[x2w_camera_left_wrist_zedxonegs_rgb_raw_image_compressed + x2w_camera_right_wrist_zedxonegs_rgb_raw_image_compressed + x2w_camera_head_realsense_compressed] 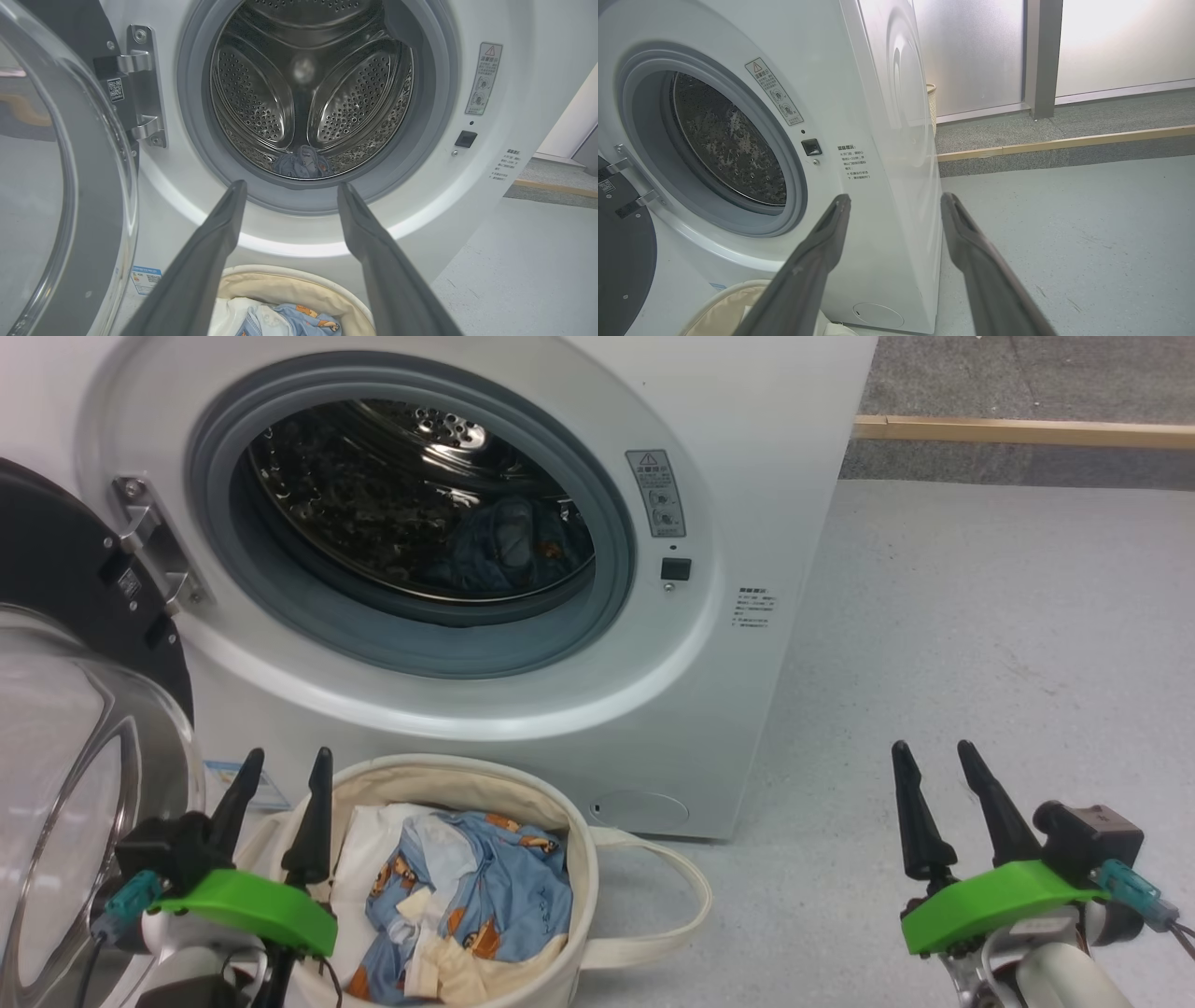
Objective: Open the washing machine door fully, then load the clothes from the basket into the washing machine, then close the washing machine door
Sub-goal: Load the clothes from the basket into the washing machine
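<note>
Clothes (504, 887) in basket (583, 887) — just right of my left pincer (288, 753) | right pincer (932, 745) well apart | both spread, empty

The washer (775, 476) is white with a grey gasket (448, 649) and a shiny perforated steel drum (252, 88). The door (56, 579) has a black rim. The cream basket (581, 915) holds blue clothes (513, 887) printed with orange-brown animals.

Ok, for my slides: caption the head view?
Washing machine door open, a blue garment in the drum, clothes in the basket; left gripper and right gripper with jaws open.
</note>
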Motion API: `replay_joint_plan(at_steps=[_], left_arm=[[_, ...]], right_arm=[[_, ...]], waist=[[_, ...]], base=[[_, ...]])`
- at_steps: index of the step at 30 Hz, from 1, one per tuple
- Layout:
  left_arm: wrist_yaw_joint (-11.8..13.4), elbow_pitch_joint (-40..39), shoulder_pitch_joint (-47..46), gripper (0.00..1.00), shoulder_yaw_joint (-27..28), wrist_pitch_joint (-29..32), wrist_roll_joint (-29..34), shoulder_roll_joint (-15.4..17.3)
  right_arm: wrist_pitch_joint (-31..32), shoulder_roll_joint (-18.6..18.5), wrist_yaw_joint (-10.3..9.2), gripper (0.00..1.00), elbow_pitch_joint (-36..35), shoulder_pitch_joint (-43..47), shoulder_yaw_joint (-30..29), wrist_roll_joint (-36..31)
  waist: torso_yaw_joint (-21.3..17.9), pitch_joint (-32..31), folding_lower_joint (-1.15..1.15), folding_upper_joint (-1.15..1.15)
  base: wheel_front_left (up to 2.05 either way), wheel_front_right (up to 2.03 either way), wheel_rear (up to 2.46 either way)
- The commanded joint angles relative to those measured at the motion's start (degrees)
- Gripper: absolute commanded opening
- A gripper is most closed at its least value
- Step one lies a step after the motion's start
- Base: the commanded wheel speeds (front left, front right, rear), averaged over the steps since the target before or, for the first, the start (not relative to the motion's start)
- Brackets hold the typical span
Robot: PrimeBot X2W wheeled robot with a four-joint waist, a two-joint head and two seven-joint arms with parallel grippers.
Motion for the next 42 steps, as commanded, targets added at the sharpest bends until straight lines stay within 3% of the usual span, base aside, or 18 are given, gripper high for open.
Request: replay_joint_plan(at_steps=[1, 14, 24, 34, 42], left_arm=[[-0.3, -1.7, -1.4, 1.0, 2.3, -0.3, 0.4, 1.1], [-0.3, -0.6, -1.6, 1.0, 3.0, -0.3, -0.2, 1.1], [-0.3, 3.8, -2.9, 1.0, 2.3, -0.3, -1.9, 1.0], [0.0, 15.0, -5.6, 1.0, 1.0, -0.3, -3.0, 1.1], [-0.2, 25.5, -11.4, 1.0, 0.7, -0.3, -3.0, 1.0]], right_arm=[[-0.7, -0.7, 0.03, 1.0, -1.8, -1.3, 0.8, 0.0], [-0.7, -0.6, 0.03, 1.0, -2.0, -1.6, 0.9, 0.0], [-0.7, -0.4, 0.03, 1.0, -2.4, -3.0, 1.0, -0.5], [-0.7, 0.3, 0.03, 1.0, -2.8, -3.9, 0.8, -1.4], [-0.7, 0.6, 0.03, 1.0, -4.3, -5.9, 0.0, -2.7]], waist=[[-0.1, 0.0, 0.0, 0.0], [-0.9, 1.1, 0.0, 0.0], [-3.7, 3.8, 0.0, 0.0], [-6.7, 6.7, 0.0, 0.0], [-8.8, 13.0, 0.0, 0.0]], base=[[0.0, 0.0, 0.0], [0.0, 0.0, 0.0], [0.0, 0.0, 0.0], [0.0, 0.0, 0.0], [0.0, 0.0, 0.0]])
